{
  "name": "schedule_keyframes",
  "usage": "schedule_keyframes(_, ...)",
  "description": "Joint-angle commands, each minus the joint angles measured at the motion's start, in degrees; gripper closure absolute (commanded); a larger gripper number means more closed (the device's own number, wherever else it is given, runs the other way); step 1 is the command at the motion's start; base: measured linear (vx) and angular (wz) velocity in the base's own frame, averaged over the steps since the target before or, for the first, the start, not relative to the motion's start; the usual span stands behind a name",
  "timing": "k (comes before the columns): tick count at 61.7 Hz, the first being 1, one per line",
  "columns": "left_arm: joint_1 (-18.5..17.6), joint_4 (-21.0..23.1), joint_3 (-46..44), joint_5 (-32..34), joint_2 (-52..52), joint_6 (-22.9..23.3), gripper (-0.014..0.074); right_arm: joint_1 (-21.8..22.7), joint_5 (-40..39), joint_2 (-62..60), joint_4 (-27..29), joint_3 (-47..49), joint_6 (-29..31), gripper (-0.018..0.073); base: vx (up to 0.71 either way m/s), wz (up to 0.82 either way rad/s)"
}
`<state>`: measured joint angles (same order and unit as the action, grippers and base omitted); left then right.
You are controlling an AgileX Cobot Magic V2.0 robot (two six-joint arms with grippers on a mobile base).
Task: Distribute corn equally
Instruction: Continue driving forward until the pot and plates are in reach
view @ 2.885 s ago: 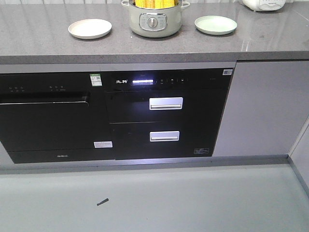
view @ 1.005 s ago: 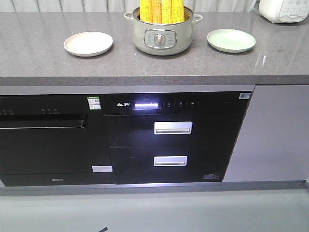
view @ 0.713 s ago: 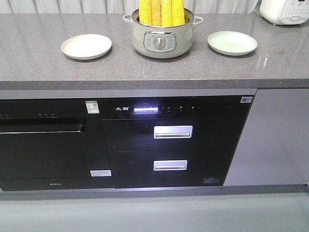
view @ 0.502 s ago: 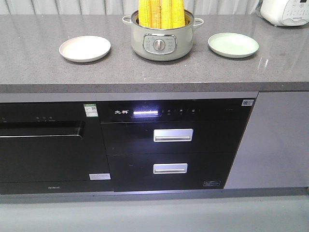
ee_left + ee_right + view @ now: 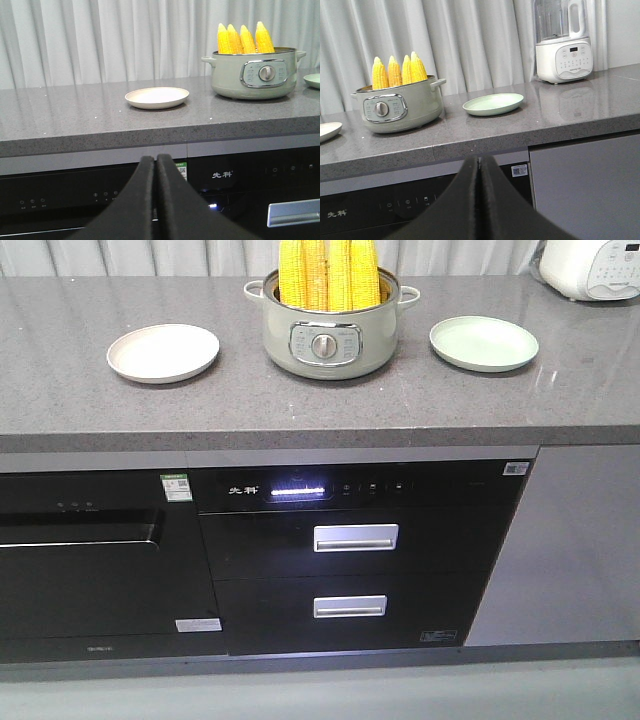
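Kitchen: stone countertop, built-in appliances, blender.

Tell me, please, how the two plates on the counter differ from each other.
The cream plate is off-white; the green plate is pale mint. The cream plate lies left of the pot, the green plate right of it, nearer the white appliance. Both are round, shallow, flat on the counter and hold no corn.

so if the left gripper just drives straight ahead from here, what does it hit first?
Probably the black appliance front just under the countertop edge, near the green sticker. The shut left gripper aims below its surface, not at the beige plate. Depth is unclear.
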<state>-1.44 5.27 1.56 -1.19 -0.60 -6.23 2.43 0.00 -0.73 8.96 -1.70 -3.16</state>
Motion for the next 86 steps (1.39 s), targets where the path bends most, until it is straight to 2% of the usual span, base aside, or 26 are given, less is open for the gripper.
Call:
schedule_keyframes(1, 0.08, 0.12, 0.15, 4.33, -0.94, 0.64, 0.0603, 0.36, -3.92, -0.38, -0.21, -0.41, 0.24, 0.0564, 0.1, -0.02)
schedule_keyframes(86, 0.08, 0.12, 0.15, 4.33, -0.94, 0.64, 0.0603, 0.36, -3.92, -0.38, -0.21, -0.41, 0.24, 0.0564, 0.1, -0.01)
